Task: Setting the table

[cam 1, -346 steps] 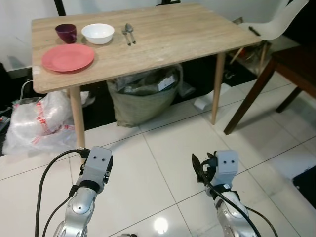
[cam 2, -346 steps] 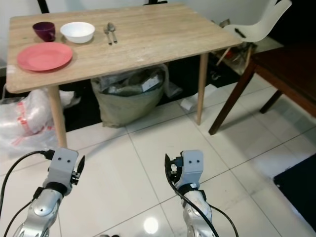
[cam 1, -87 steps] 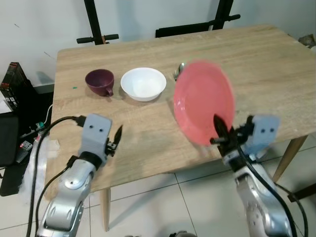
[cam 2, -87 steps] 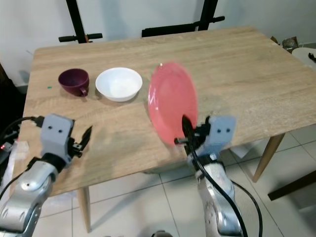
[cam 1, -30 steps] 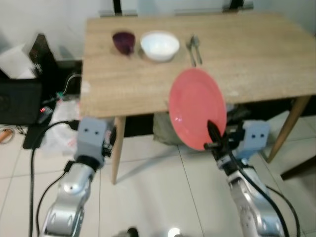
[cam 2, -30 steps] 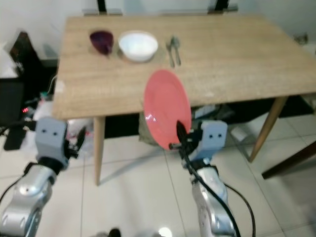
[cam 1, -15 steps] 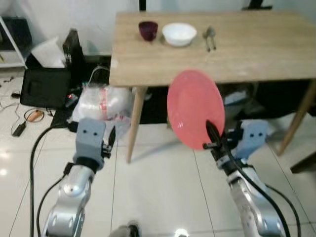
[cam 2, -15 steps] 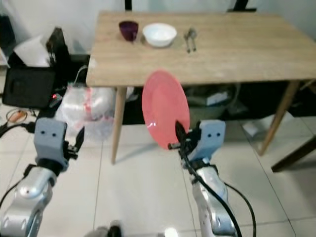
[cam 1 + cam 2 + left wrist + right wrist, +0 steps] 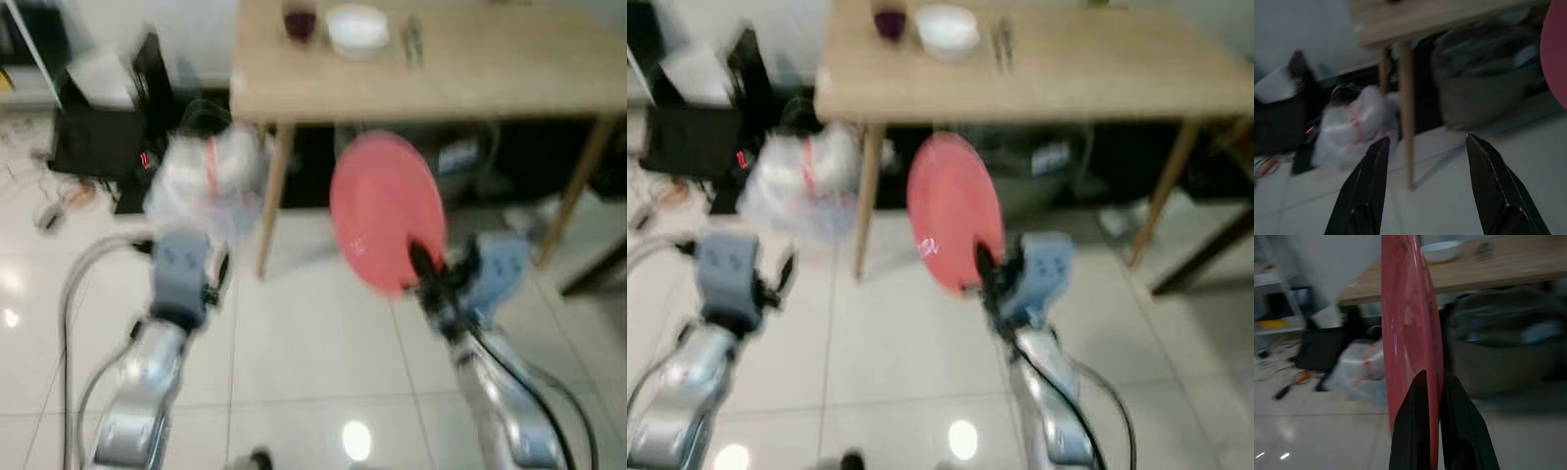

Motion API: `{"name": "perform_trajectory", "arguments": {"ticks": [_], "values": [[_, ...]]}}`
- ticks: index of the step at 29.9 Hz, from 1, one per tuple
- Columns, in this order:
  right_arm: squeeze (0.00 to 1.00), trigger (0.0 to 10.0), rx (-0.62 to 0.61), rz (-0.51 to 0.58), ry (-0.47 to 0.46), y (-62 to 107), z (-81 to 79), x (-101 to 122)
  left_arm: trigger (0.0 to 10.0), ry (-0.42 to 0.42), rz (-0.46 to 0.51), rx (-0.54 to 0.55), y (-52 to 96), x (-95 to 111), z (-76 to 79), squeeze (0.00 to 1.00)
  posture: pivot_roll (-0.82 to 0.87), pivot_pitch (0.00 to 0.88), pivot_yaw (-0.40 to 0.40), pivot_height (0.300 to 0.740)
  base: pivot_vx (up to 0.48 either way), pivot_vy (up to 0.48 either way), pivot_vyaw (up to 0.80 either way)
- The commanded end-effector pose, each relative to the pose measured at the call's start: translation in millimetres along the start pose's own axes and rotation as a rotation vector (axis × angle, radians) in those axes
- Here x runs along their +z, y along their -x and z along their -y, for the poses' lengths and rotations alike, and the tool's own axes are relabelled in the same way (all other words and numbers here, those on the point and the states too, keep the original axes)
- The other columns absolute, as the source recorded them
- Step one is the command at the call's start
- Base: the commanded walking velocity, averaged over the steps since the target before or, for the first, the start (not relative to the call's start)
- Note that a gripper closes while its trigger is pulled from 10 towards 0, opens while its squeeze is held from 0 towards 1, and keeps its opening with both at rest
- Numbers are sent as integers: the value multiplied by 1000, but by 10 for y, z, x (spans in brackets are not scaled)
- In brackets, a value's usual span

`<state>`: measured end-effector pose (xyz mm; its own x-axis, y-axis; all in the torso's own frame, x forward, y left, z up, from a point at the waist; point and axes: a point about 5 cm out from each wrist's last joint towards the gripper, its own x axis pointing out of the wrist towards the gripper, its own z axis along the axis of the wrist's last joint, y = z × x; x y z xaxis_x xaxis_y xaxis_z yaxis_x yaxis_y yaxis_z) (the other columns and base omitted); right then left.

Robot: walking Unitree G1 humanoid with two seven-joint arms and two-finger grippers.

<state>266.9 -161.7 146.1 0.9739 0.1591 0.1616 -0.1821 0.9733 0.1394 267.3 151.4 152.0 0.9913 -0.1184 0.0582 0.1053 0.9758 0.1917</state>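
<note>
Head views blurred. Table [image 9: 509, 83] is standing at the far side, across the top of the view, light wood top on slim legs. Underneath it a dark bag [image 9: 1508, 345] is sitting on the white tile floor [image 9: 313, 372]; a clear plastic bag [image 9: 211, 176] with red markings is lying by the table's left leg, beside black equipment [image 9: 98, 147].

Right arm is reaching forward and up over the floor, short of the table edge. Right gripper [image 9: 1432, 416] is clamping the plate [image 9: 385, 211] at its lower rim, one black finger on each face. Plate is standing nearly upright in the air, in front of and below the table edge, not touching the table. It is red-pink, round, glossy, with a raised rim; the right wrist view is showing it edge-on.

Left arm is held forward over the floor on the left, well apart from the plate. Left gripper [image 9: 1425, 191] is holding nothing, its fingers spread apart.

On the tabletop's far left, in a row: white bowl [image 9: 358, 26], dark purple cup [image 9: 300, 22] left of it, cutlery [image 9: 411, 39] right of it, too blurred to tell pieces.
</note>
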Motion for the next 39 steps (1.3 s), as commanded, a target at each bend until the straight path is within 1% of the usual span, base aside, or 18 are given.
{"name": "perform_trajectory", "arguments": {"ticks": [1,17,24,25,28,39], "values": [[0,10000,-1,0,-1,13,-10,-5,10000,-12,-25,6,27,-51,-27,0,-111,30,28,740,-345,0,0],[0,10000,0,-2,-2,15,-10,-12,10000,-9,-27,1,20,-55,-17,0,-112,28,29,740,-322,0,0],[0,10000,-3,-3,0,17,-9,-18,10000,7,-49,-7,16,-79,-5,0,-115,23,31,740,0,0,0],[0,10000,-5,-3,-2,19,-8,-19,10000,23,-56,-11,17,-88,1,0,-116,21,33,740,0,0,0],[0,10000,-5,-3,-4,21,-7,-20,10000,36,-58,-14,14,-87,10,0,-116,21,33,740,0,0,0],[0,10000,-6,-11,-4,27,-8,-45,10000,21,-74,1,2,-104,-8,0,-117,20,33,740,0,0,0]]}}
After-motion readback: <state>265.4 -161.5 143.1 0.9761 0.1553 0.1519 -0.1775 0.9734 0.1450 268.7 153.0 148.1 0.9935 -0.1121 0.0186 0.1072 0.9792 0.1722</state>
